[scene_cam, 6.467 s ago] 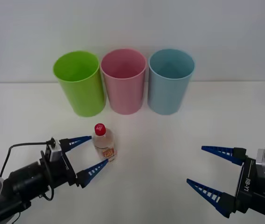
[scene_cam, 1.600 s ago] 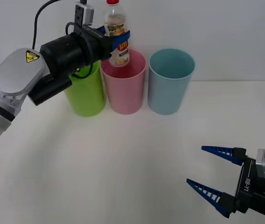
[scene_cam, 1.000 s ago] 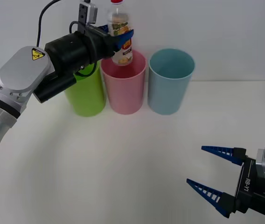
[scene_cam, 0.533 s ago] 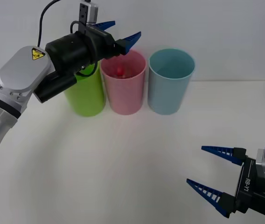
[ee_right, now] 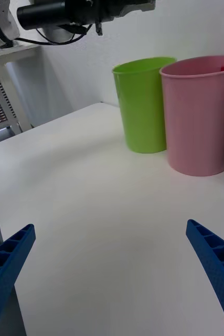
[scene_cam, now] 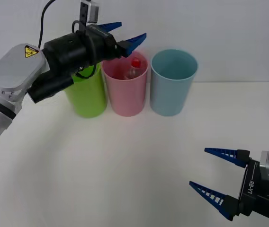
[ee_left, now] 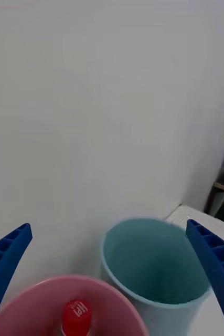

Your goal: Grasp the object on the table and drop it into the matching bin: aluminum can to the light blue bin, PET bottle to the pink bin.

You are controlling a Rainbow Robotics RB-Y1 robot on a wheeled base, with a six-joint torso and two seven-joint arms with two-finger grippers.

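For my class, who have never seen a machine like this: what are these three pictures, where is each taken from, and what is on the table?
This is a two-armed robot sorting rubbish. The wide picture looks down from above its arms onto a white table. The two upright pictures come from cameras on its wrists, so the blue prongs at their corners are that arm's own fingers.

Three cups stand in a row: a lime green bin, the pink bin and the light blue bin. The PET bottle sits inside the pink one, red cap up.

The left tool hangs open above the pink bin, holding nothing. The right tool waits open, low over the near table.
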